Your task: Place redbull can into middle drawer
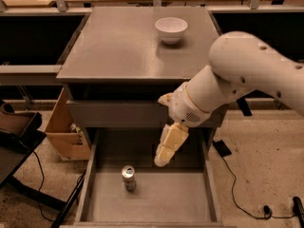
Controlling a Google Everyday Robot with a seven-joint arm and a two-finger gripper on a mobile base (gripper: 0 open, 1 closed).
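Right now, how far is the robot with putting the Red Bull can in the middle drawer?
Done: the redbull can stands upright on the floor of the middle drawer, which is pulled out. In hand: nothing; the gripper hangs open above the drawer, apart from the can. Left: probably only to pull the arm clear.

A white bowl stands upright on the grey bench, near the back edge and right of centre, well away from the front corners. Under the front edge runs a plain grey drawer front, closed. An open cardboard box sits on the speckled floor just beside the front left corner. A black cable trails across the floor off the right edge. The tool hangs below the front edge, right of centre, fingers spread.
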